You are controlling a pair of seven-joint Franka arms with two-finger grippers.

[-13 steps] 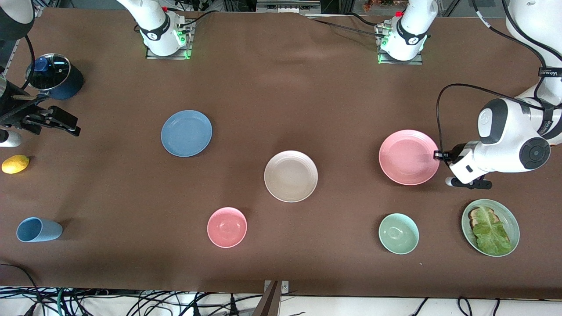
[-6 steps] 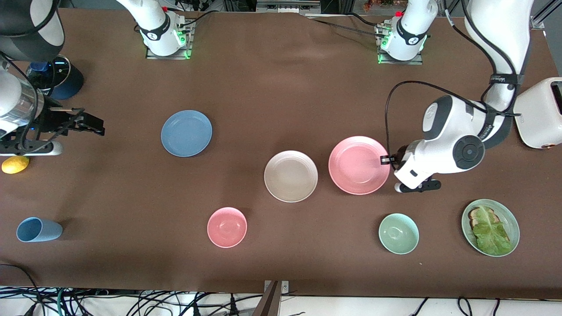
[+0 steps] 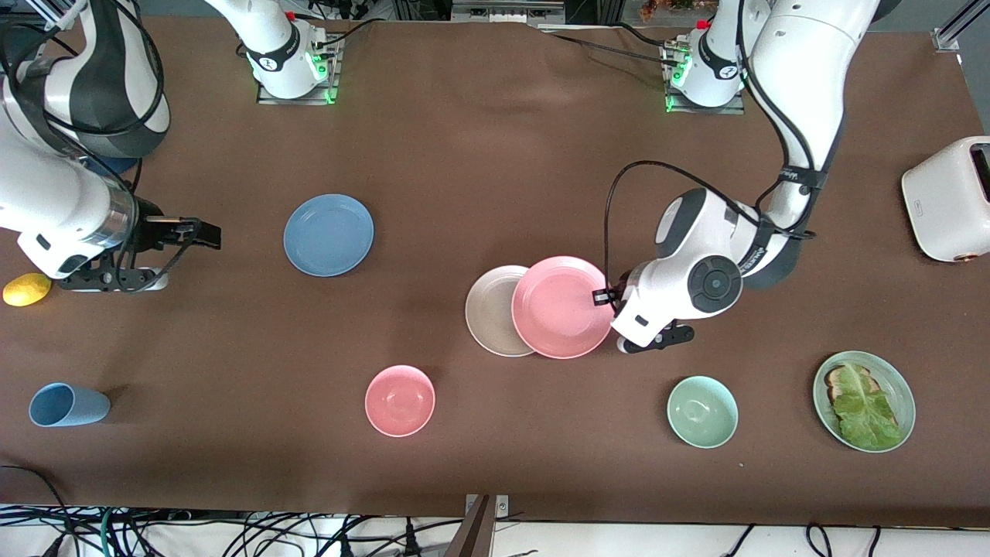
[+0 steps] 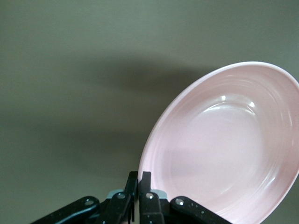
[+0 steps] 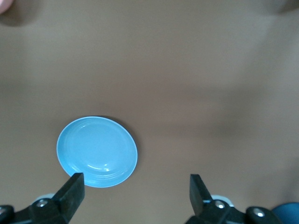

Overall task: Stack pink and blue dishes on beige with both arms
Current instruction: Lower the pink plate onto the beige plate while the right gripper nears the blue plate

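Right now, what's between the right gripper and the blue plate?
Nothing: the front view shows only bare brown tablecloth between the open right gripper and the blue plate.

My left pincer (image 3: 605, 298) grips a dish (image 3: 561, 307) by its rim, up over the worktop (image 3: 495, 155) and overlapping the plate (image 3: 495, 311) at the middle. My right pincer (image 3: 203, 234) hangs with fingers apart over the worktop toward the right arm's end, beside another dish (image 3: 329, 234) that lies farther from the front camera than the plate.
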